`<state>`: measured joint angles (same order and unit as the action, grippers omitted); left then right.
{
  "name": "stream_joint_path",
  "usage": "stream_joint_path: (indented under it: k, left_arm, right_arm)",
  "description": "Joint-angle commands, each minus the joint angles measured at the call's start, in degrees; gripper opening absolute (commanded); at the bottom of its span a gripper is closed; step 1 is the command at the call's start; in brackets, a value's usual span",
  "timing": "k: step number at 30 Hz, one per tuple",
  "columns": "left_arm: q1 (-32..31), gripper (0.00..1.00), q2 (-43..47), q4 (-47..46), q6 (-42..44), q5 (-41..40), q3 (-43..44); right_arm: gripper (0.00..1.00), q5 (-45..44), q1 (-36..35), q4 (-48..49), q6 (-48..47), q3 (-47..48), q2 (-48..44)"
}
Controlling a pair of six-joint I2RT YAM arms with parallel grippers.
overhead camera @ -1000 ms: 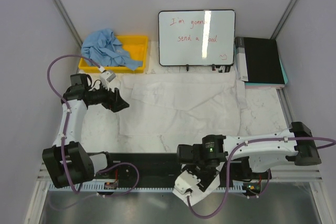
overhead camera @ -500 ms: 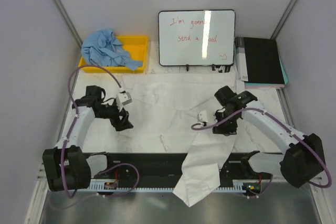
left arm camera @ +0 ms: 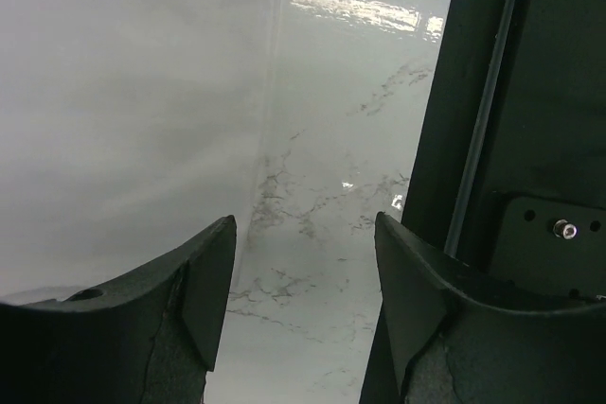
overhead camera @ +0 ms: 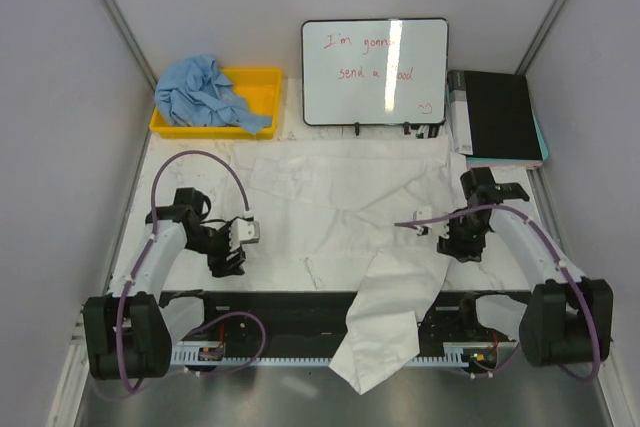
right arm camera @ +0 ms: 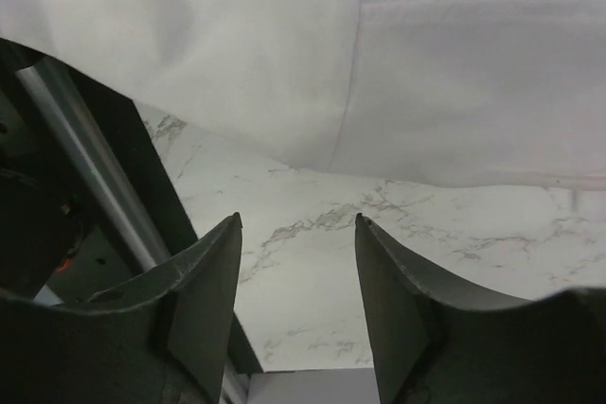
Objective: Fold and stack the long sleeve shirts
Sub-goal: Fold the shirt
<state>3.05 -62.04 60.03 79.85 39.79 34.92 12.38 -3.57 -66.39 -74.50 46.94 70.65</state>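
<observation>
A large plain white long-sleeved cloth shirt (overhead camera: 340, 197) lies spread and wrinkled across the middle of the white marble-patterned table (overhead camera: 300, 269). One long white sleeve (overhead camera: 385, 332) runs from its lower right part towards 6 o'clock. The sleeve hangs over the near edge, across the black base rail (overhead camera: 290, 312).

The second garment, a crumpled light blue cloth shirt (overhead camera: 195, 92), sits at 11 o'clock. It is heaped in the left end of a yellow rectangular plastic bin (overhead camera: 262, 75) and spills over the bin's rim.

At 12 o'clock a white dry-erase board with red handwriting (overhead camera: 375, 72) stands upright. At 2 o'clock lies a black rectangular book (overhead camera: 495, 115).

The left gripper (left arm camera: 303, 234) is low over the table at 8 o'clock, at the white shirt's left edge. Its fingers are spread apart with nothing between them. In its wrist view bare marble shows in the gap, the white cloth lies to one side and the black rail to the other. Whether a finger touches the cloth cannot be told.

The right gripper (right arm camera: 298, 229) is at 4 o'clock, near the shirt's right lower edge. Its fingers are also spread and empty. They are over bare marble, with the hem of the white cloth just beyond the fingertips.
</observation>
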Motion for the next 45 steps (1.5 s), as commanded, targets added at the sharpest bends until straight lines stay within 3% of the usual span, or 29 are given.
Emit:
stream_joint_path:
  k: [1,4,7,10,16,26,31,37,45]
  left_arm:
    - [-0.24,0.68,0.96,0.79,4.70,-0.86,-0.46]
    - [-0.24,0.69,-0.18,0.18,2.77,-0.33,-0.11]
    - [-0.24,0.69,-0.80,0.00,2.06,0.29,0.59]
    - [-0.24,0.69,-1.06,-0.52,1.45,1.43,0.59]
    - [-0.24,0.69,-3.35,-1.93,-1.01,1.96,1.56]
    - [-0.24,0.69,-3.53,-2.20,-1.10,1.26,1.38]
    - [-0.32,0.70,-3.44,-2.29,-1.37,1.08,1.73]
    - [-0.24,0.69,-3.17,-2.02,-1.19,0.82,1.65]
    - [-0.32,0.62,2.09,-1.23,8.37,-3.40,-1.52]
  right_arm:
    - [0.63,4.66,0.15,6.69,-10.04,-8.86,-14.00]
    - [0.63,7.55,0.15,7.60,-17.66,-13.88,-21.40]
    - [0.64,11.16,-0.12,0.14,-22.68,-13.28,-24.06]
    - [0.64,11.44,-2.22,-3.57,-21.14,-12.92,-23.81]
    - [0.60,10.74,-6.62,0.55,-16.56,-13.71,-18.36]
    - [0.54,5.20,-12.33,10.31,-15.85,-19.95,-18.19]
    - [0.40,4.05,-14.18,15.50,-13.92,-21.54,-16.78]
    - [0.04,3.35,-14.44,12.79,-14.62,-21.54,-18.17]
    - [0.00,4.49,-14.53,6.63,-12.87,-17.68,-21.88]
